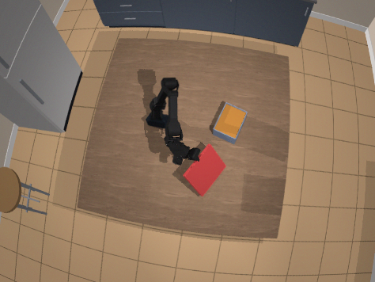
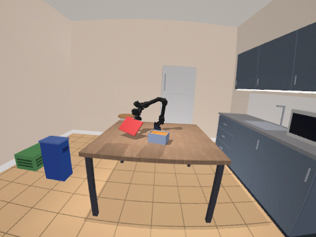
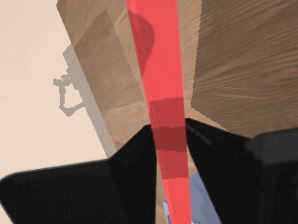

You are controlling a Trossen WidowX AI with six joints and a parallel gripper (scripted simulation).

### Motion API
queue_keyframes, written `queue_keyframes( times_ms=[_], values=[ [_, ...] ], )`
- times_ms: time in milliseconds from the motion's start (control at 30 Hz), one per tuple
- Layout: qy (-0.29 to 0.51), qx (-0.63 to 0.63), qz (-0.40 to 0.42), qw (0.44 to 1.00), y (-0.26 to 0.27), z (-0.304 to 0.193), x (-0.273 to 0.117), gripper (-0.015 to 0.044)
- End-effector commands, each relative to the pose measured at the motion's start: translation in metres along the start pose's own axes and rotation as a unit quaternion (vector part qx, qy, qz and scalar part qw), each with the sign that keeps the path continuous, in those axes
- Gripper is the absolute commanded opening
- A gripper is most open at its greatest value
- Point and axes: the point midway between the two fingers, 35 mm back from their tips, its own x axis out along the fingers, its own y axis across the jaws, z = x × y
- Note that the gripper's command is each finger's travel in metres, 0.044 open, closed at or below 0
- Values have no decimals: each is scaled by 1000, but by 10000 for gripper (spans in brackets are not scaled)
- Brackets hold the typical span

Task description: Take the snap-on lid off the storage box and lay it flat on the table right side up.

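The red lid [image 1: 206, 171] [image 2: 131, 126] is off the box, held tilted in the air above the table [image 1: 130, 190] [image 2: 187, 151]. In the wrist view the lid [image 3: 165, 65] shows as a narrow red strip, nearly edge-on. My gripper [image 1: 198, 158] [image 2: 139, 118] [image 3: 167, 128] is shut on an edge of the lid. The box [image 1: 224, 137] [image 2: 158, 138] is blue-grey, stands upright and open, and shows an orange inside. A corner of the box [image 3: 201, 187] shows low in the wrist view. The lid's far face is hidden in the top and exterior views.
The box stands to the right of the arm [image 1: 173, 112] and beyond the lid in the top view. A fridge [image 1: 35, 67], a stool [image 1: 9, 190] and dark cabinets [image 1: 198, 13] stand around the table. A blue bin [image 2: 57, 160] is on the floor.
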Motion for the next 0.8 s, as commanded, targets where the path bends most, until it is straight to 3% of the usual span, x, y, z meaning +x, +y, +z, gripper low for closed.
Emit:
queue_keyframes(
  times_ms=[0,767],
  values=[
    [0,0,2,1000,-1,0,1,0],
    [0,0,2,1000,-15,0,13,0]
  ],
)
